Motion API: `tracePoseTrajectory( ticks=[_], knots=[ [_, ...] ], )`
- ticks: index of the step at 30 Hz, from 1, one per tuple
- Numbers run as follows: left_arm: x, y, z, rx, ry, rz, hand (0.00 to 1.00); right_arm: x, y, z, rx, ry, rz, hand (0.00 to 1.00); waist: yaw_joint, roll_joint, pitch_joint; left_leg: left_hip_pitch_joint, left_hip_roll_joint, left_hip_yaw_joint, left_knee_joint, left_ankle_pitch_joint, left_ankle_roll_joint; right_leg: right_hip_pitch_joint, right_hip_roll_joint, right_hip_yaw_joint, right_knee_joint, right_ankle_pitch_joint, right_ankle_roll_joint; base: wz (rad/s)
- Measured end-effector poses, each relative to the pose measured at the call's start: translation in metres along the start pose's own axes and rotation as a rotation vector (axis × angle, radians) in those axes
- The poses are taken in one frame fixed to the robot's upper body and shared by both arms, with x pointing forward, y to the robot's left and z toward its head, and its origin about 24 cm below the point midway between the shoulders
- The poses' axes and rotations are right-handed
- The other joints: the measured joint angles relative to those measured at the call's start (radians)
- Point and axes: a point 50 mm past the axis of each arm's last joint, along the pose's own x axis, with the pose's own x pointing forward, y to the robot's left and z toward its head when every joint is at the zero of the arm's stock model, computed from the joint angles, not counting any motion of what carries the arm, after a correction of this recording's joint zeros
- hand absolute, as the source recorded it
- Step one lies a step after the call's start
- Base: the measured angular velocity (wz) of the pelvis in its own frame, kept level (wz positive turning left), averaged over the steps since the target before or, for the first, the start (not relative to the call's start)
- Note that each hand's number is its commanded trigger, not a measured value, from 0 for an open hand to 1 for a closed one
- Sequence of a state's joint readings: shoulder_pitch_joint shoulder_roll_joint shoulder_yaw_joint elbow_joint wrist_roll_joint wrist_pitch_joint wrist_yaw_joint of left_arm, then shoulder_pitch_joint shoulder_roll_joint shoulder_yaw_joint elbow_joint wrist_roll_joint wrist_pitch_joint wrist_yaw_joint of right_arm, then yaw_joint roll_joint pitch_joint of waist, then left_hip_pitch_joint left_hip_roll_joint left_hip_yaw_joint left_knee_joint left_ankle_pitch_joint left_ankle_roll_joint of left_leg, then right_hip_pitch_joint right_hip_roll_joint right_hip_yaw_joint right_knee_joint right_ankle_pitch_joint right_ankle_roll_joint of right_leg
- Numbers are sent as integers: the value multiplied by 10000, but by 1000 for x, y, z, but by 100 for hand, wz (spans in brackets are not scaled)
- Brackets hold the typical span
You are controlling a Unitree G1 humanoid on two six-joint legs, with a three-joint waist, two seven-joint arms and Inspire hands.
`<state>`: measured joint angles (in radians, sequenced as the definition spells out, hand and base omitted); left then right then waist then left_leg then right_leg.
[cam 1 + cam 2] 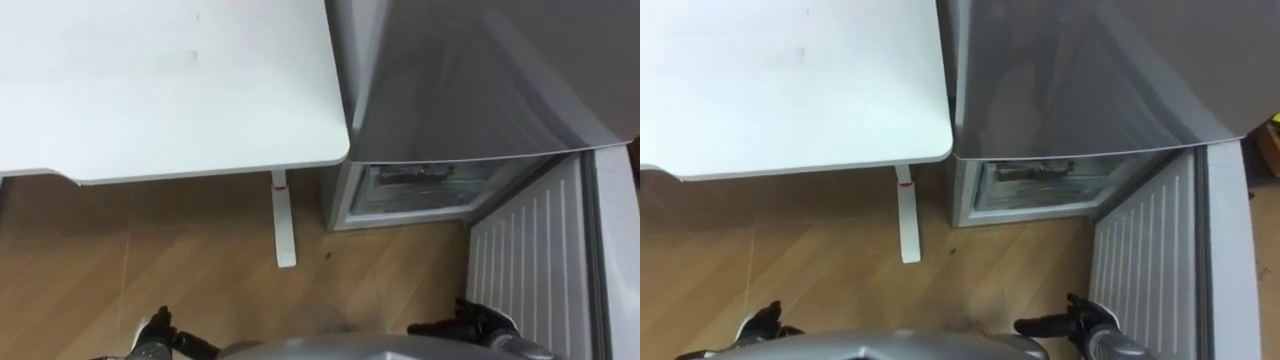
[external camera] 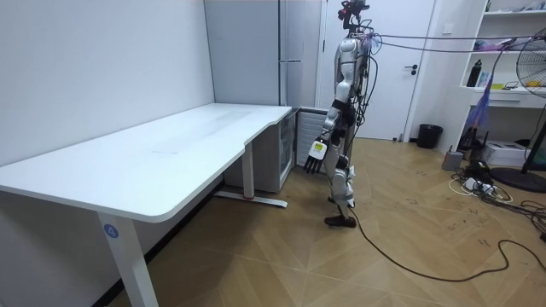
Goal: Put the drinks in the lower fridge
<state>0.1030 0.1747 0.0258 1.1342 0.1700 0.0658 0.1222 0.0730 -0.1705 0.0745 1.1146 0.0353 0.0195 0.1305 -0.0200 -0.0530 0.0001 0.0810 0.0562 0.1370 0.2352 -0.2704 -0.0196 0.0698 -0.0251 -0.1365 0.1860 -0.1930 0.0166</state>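
We stand facing the fridge (image 1: 480,80), its lower compartment (image 1: 420,190) open, the table (image 1: 160,90) just left of it. Our left hand (image 1: 158,335) and right hand (image 1: 480,322) hang before the fridge, fingers relaxed and empty.

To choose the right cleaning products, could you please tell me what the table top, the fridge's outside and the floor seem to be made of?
The table top: probably laminated board, matte white, smooth with a thin rounded edge.
The fridge: likely painted or brushed metal, silver-grey with soft streaky reflections.
The floor: wood or wood-look laminate, brown planks with visible seams, slight sheen.
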Motion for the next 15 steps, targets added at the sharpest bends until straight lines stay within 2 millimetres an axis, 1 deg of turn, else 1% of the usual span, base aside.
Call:
tracePoseTrajectory(
  ticks=[1, 2, 5, 6, 7, 8, 9, 10, 12, 14, 15],
  knots=[
    [0, 0, 1, 117, -75, -48, 0, -1, 0, 9, -503, -376, -30, 0, -5, 9, 15, -12, -1, -2, 0, 13, 9, -7, -4, -1, -2, 19, 0, 0],
    [0, 0, 1, 129, -110, -72, 0, -1, 0, 13, -703, -565, -62, 0, -8, 7, 15, -8, -5, 0, 0, 14, 11, -7, -9, -2, 1, 20, 0, 0],
    [-1, 2, 3, 147, -269, -97, 0, -7, -6, 43, -1853, -1748, -434, 0, -39, -62, 22, 16, -23, 23, -45, 61, 19, -19, -18, 61, 20, 26, 7, -3],
    [-1, 5, 2, 311, -347, -28, 0, -13, -12, 63, -2208, -2612, -745, 0, -162, -126, 14, 29, -52, 17, -167, 159, 26, 2, -31, 91, 2, 56, 11, 0],
    [-1, 9, 3, 588, -400, 52, 0, -20, -21, 81, -2237, -3470, -1130, 0, -190, -176, 23, 72, -65, 14, -250, 212, 28, -2, -36, 124, -20, 83, 2, 0],
    [-1, 10, 2, 682, -402, 90, 0, -24, -26, 88, -2276, -3807, -1350, 0, -182, -175, 43, 115, -66, 19, -273, 222, 25, -17, -33, 138, -27, 89, 1, 0],
    [0, 13, 1, 790, -386, 138, 0, -30, -35, 97, -2322, -4307, -1758, 0, -149, -207, 16, 171, -67, 25, -304, 227, 23, 16, -28, 165, -25, 89, 1, -5],
    [0, 16, 2, 837, -441, 185, 0, -35, -43, 105, -2259, -4694, -2165, 0, -113, -246, -6, 172, -66, 63, -312, 227, 23, 5, -22, 207, -26, 89, 2, -6],
    [-2, 17, 4, 828, -674, 190, 0, -42, -52, 113, -2435, -5037, -2633, 0, -84, -245, 2, 159, -65, 154, -310, 227, 23, -24, -26, 233, -15, 99, 14, -8],
    [-3, 18, 7, 830, -915, 220, 0, -46, -59, 117, -2476, -5227, -3068, 0, -133, -233, -1, 155, -75, 164, -328, 227, 25, -21, -34, 222, 2, 101, 17, -4],
    [-3, 18, 9, 814, -990, 236, 0, -49, -63, 120, -2381, -5366, -3288, 0, -140, -233, -15, 134, -74, 188, -357, 231, 31, -17, -28, 235, 20, 101, 17, -5]
  ],
)
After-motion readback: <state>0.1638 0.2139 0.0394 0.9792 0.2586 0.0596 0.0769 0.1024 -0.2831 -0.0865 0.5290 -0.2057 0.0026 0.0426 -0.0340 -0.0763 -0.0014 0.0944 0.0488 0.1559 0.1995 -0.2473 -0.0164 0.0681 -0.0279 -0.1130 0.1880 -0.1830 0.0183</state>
